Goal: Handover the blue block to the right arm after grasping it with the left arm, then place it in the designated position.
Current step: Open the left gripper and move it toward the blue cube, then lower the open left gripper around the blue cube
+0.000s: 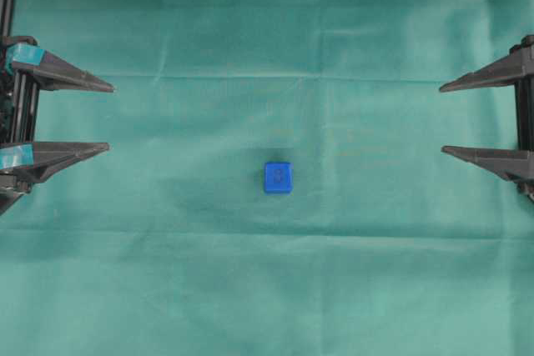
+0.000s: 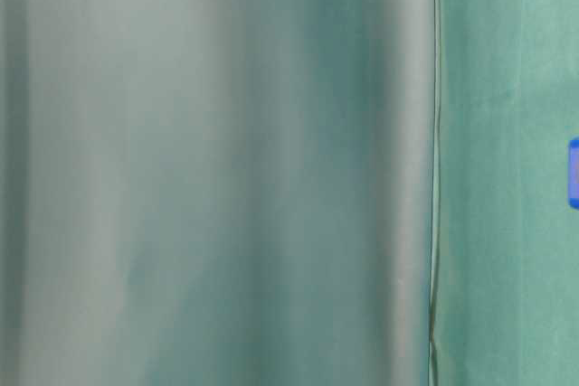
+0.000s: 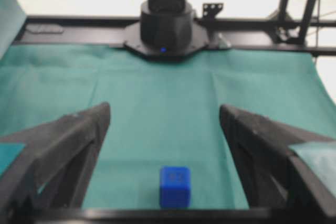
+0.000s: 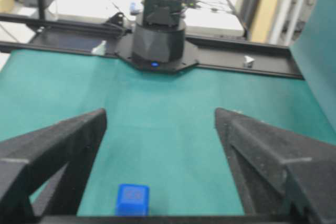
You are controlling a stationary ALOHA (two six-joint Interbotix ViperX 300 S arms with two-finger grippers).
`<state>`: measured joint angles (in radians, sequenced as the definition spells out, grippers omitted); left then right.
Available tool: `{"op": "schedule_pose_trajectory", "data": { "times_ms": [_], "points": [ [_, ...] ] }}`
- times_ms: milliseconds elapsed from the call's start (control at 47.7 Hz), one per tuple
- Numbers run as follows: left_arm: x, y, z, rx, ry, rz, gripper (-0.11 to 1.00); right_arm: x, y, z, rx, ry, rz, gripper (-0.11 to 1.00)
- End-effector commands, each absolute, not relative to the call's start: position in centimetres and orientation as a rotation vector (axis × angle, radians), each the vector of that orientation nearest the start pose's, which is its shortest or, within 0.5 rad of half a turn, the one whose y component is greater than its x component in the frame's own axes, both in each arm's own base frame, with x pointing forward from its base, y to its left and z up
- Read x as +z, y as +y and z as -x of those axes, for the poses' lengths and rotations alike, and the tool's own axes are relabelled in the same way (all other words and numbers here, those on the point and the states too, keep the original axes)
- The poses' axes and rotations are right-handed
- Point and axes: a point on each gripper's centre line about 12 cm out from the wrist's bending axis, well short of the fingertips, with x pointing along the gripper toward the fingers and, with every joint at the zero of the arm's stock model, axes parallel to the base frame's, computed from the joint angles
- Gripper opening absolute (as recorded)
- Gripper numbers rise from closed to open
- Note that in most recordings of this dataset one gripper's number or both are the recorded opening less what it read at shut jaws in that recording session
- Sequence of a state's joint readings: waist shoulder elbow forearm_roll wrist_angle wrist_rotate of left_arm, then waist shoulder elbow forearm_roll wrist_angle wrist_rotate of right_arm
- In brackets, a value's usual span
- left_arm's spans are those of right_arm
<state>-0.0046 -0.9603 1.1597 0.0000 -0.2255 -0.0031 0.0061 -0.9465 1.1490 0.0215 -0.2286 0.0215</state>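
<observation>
The blue block sits on the green cloth near the table's middle, with a faint dark symbol on its top face. My left gripper, with teal tape bands, is open and empty at the left edge, well away from the block. My right gripper, plain black, is open and empty at the right edge. In the left wrist view the block lies ahead between the spread fingers of the left gripper. In the right wrist view the block lies ahead, left of centre, before the right gripper. I cannot make out the white marks of the designated position.
The green cloth covers the whole table. The right arm's black base stands at the far end in the left wrist view, and the left arm's base in the right wrist view. The table-level view is mostly blurred cloth, with a sliver of the block.
</observation>
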Motion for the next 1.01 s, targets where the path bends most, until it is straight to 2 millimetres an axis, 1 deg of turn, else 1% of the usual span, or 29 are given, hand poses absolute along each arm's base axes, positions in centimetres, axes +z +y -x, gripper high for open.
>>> {"op": "schedule_pose_trajectory", "data": {
  "times_ms": [0,251,524,733,985],
  "points": [
    [30.1,-0.1,-20.3,-0.006,-0.051,0.006,1.00,30.4,0.1,-20.6,0.003,-0.052,-0.046,0.95],
    [30.3,-0.1,-20.8,-0.006,-0.051,0.008,1.00,30.4,0.1,-20.6,0.002,-0.054,-0.043,0.95],
    [30.8,-0.1,-22.6,-0.006,-0.040,0.008,1.00,30.3,0.1,-20.6,0.004,-0.049,-0.043,0.94],
    [31.4,-0.1,-24.8,-0.006,-0.051,0.005,1.00,30.1,0.1,-20.8,0.002,-0.041,-0.040,0.94],
    [32.0,-0.2,-28.2,-0.006,-0.035,0.000,1.00,30.0,0.1,-20.8,0.003,-0.037,-0.035,0.94]
  ]
}}
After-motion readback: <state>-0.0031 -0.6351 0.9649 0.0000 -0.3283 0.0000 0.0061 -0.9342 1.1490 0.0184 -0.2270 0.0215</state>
